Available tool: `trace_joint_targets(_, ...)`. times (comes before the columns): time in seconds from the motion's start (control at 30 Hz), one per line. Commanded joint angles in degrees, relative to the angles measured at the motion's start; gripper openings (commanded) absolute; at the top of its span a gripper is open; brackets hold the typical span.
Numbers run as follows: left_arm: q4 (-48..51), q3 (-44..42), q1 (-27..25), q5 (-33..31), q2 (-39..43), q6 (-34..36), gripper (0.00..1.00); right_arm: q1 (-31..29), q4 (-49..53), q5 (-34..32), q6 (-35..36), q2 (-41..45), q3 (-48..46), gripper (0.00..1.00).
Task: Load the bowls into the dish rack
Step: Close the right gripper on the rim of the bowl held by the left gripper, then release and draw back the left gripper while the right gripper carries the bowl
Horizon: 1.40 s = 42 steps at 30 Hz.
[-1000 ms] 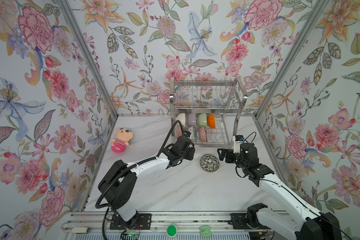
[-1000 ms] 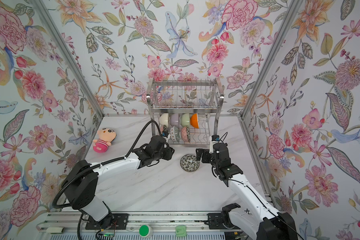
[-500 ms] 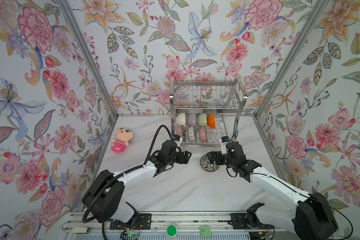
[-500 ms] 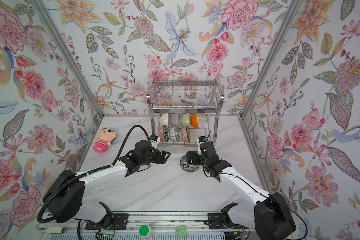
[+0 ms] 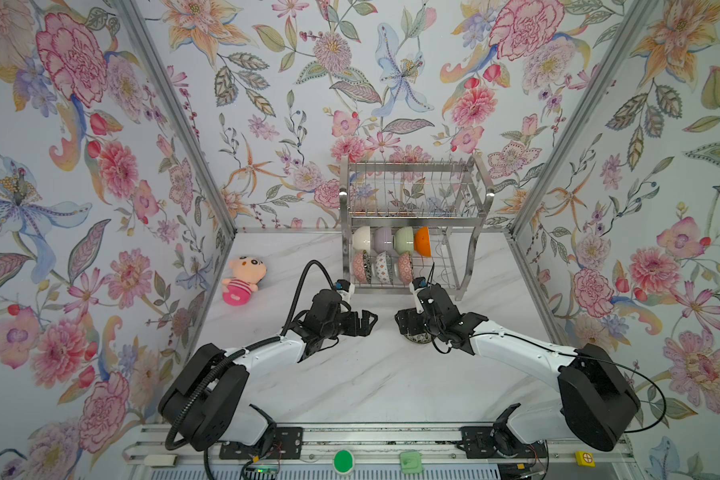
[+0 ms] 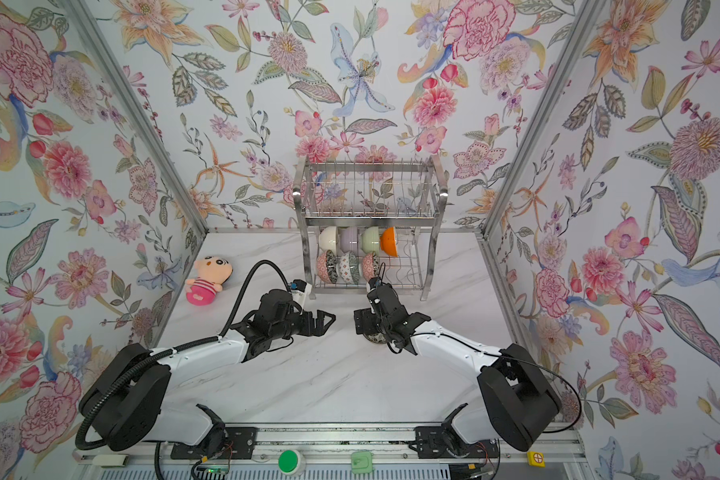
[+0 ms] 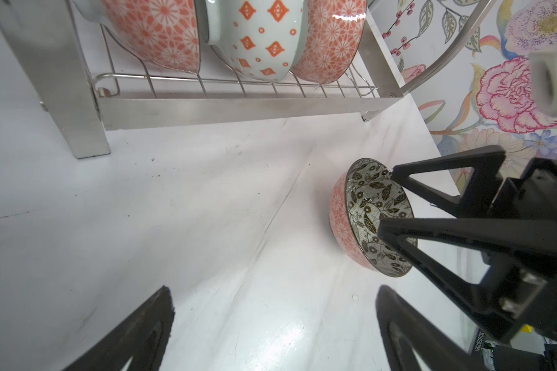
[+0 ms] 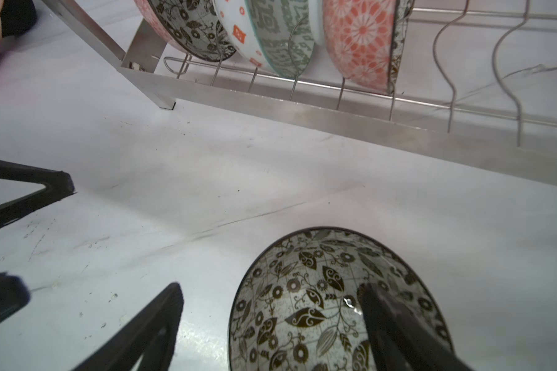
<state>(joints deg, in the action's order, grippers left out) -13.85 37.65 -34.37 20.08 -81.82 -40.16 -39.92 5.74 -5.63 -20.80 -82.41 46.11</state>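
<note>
The small round ceramic bowl with a dark leaf-patterned inside and pink outside (image 8: 302, 308) sits upright on the white marble bench (image 5: 370, 382), slightly right of its middle, before the steel wire dish rack (image 5: 412, 167). The right pincer (image 5: 400, 322) stands open astride the bowl's rim, one finger inside and one outside, gripping nothing. The left pincer (image 5: 368, 325) hovers nearby, wide open and empty.

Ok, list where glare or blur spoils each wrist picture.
Left wrist view: a glare patch on the table between the blurred fingers of the left gripper; the white block at the edge is out of focus. Right wrist view: a finger of the right gripper inside the leaf-patterned bowl is blurred; the dish rack is sharp.
</note>
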Motion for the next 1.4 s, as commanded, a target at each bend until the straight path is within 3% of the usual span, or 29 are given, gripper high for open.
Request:
trace_joint_targets(0.0,-2.1,-0.8,0.8,2.5,1.4,-0.7,0.99,-1.1,-0.4,-1.2,0.6,-2.3,2.2,0.82)
trace_joint_targets(0.37,-1.9,-0.7,0.9,1.7,1.0,-1.2,0.99,-2.7,1.5,-1.8,2.0,-7.8,4.8,0.55)
trace_joint_targets(1.37,-4.7,-1.3,0.9,1.0,1.2,-3.2,0.99,-3.8,7.2,-6.1,4.6,-11.7,6.8,0.00)
